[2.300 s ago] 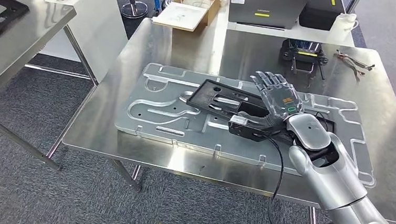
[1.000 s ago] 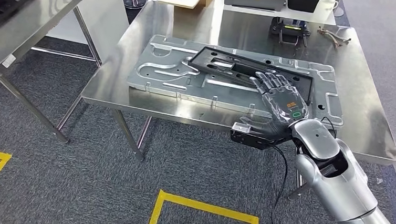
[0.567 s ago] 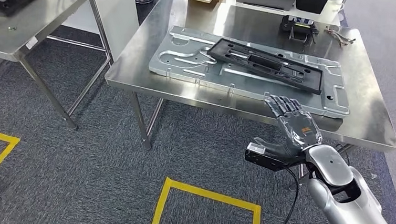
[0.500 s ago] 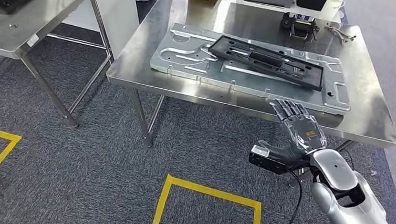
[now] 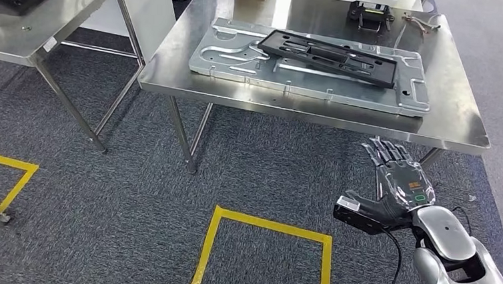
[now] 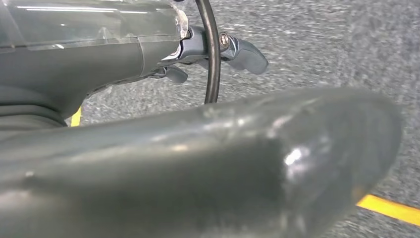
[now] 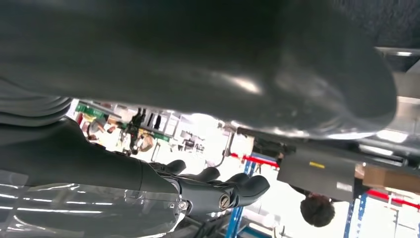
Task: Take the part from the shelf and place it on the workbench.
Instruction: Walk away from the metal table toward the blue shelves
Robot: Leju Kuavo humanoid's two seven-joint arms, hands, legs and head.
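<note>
R hand (image 5: 398, 181) open, fingers straight, held low — L hand (image 6: 148, 54) empty, fingers apart.

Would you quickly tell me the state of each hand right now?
Left hand: open, holding nothing.
Right hand: open, holding nothing.

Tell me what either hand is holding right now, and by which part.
Nothing. The right hand hangs empty with its fingers spread, below the table's edge. The left hand holds nothing either. The black part lies on the table.
</note>
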